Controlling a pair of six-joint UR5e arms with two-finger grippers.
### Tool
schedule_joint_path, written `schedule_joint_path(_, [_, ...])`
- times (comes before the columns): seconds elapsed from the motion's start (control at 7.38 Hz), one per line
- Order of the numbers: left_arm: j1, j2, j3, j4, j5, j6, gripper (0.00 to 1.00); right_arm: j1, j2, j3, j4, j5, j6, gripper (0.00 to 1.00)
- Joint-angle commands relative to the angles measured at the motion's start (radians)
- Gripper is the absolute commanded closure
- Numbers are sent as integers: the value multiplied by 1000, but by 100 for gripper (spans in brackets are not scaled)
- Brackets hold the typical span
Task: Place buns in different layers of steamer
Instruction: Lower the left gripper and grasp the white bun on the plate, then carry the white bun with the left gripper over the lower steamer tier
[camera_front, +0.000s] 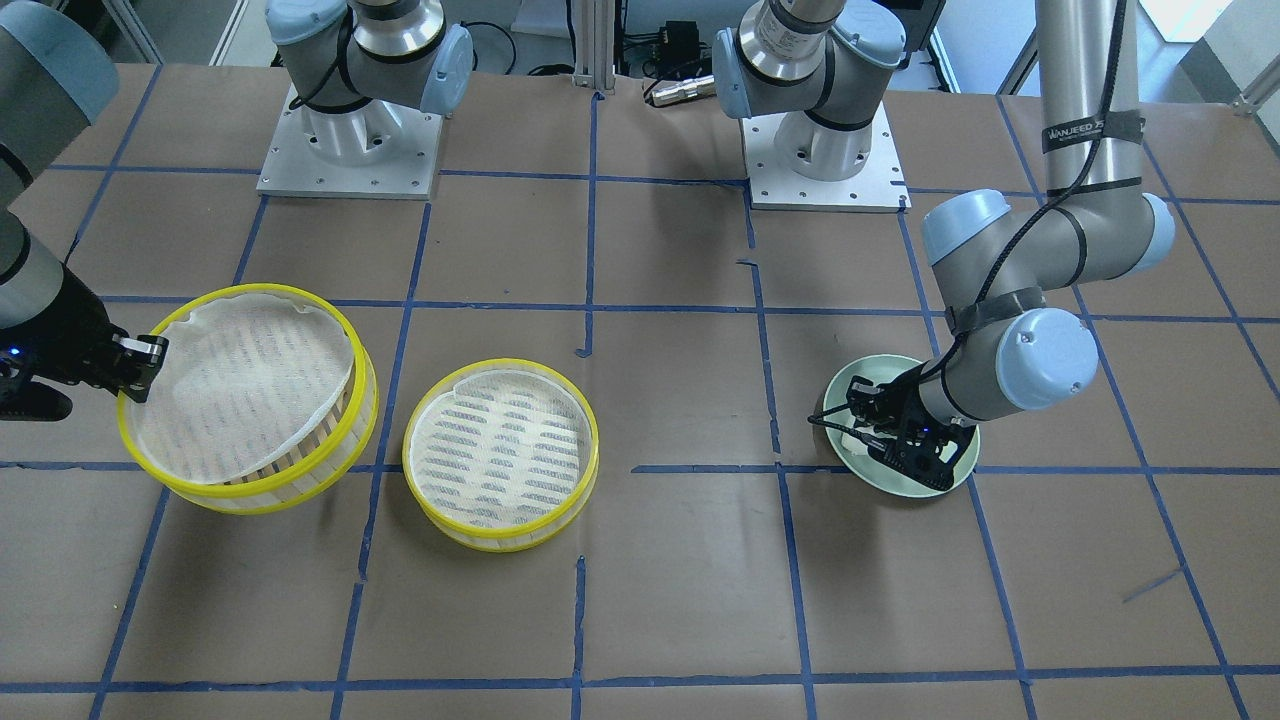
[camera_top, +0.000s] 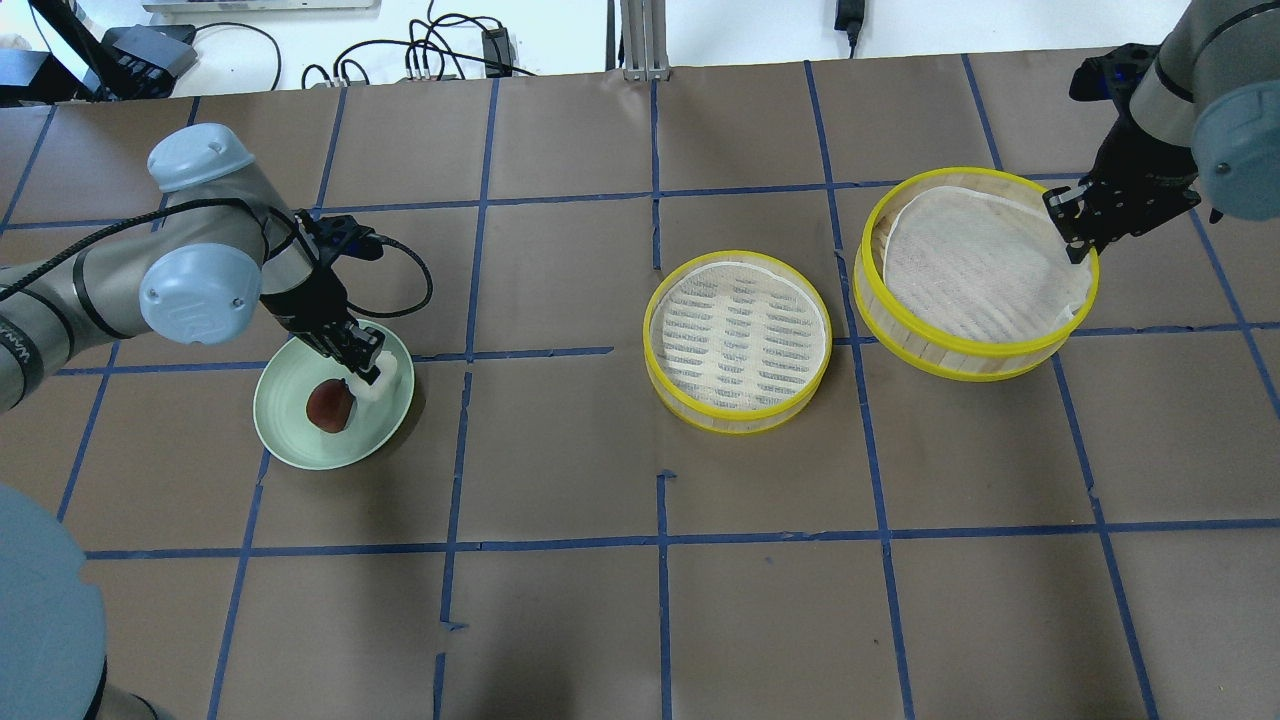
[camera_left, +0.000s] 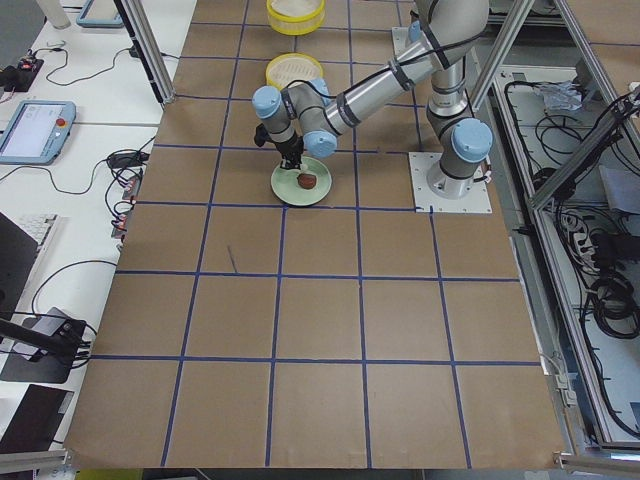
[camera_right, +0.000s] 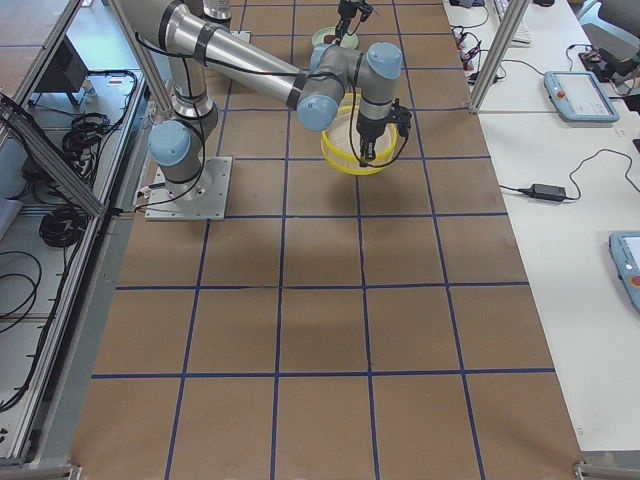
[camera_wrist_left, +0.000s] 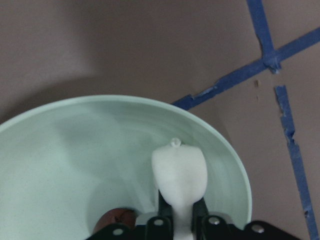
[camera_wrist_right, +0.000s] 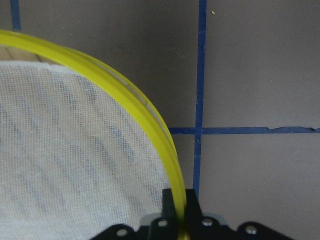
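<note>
My left gripper (camera_top: 366, 366) is shut on the white bun (camera_wrist_left: 179, 172), low over the pale green plate (camera_top: 290, 450). The dark reddish-brown bun (camera_top: 330, 405) lies on the plate beside it. My right gripper (camera_top: 1070, 232) is shut on the yellow rim (camera_wrist_right: 145, 107) of one steamer tier (camera_top: 960, 355), which is held up clear of the table. Its mesh liner holds no bun. The second steamer tier (camera_top: 738, 412) rests flat near the table's middle, its liner also bare. In the front-facing view the left gripper (camera_front: 880, 430) is over the plate (camera_front: 950, 485) and the right gripper (camera_front: 140, 370) is at the raised tier (camera_front: 260, 490).
Brown paper with a blue tape grid covers the table (camera_top: 660, 600). The two arm bases (camera_front: 350, 150) stand at the robot's side. Cables and a power supply lie beyond the far edge (camera_top: 440, 60).
</note>
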Motion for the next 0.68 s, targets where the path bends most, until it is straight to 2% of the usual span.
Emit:
schedule_joint_path(0.0, [-18,60,56,-20,-1,-199,98,-3,-1,-1,1,-4,-11,91])
schedule_joint_path(0.14, [-68,82,108,-96,-14,-326,98,-26,-3,0,5,-4,-17,91])
schedule_joint_path(0.27, [-163,80,164,-112,-51,-508,98,-64,-3,0,10,-1,-24,91])
schedule_joint_path(0.54, [-316,77,208,-95,-192,-835,98,-72,-1,3,2,1,-85,91])
